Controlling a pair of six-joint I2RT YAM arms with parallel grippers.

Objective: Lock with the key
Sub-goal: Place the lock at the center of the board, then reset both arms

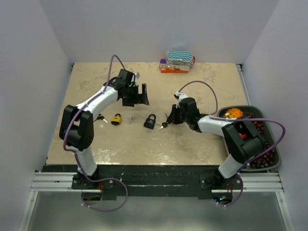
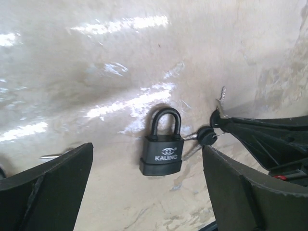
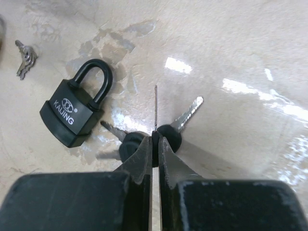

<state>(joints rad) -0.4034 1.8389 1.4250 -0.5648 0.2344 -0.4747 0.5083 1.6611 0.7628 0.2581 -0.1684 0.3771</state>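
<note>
Nearest you on the right, a dark oval tray (image 1: 274, 161) holds a heap of small dark-red round pieces, with an orange cluster (image 1: 234, 113) at its far end. Beside it, your right end effector (image 3: 155, 144) sits low over the glossy, beige marbled worktop (image 1: 192, 144). Its fingers are pressed together on a bunch of silver keys with black heads (image 3: 186, 115): one blade stands edge-on between the pads, and two more splay flat to either side. Just left of the bunch lies the matte black block-bodied padlock (image 3: 74, 113), flat with its lettered face up and both legs of its rounded shackle meeting the body.

Further left in that row are a loose silver key set (image 1: 131, 119), a yellow padlock (image 1: 116, 119) and another small key bunch (image 1: 100, 117). Beyond them, your left end effector (image 1: 140, 95) hovers with its fingers spread wide. At the far edge sits a stack of flat packets (image 1: 177, 61).
</note>
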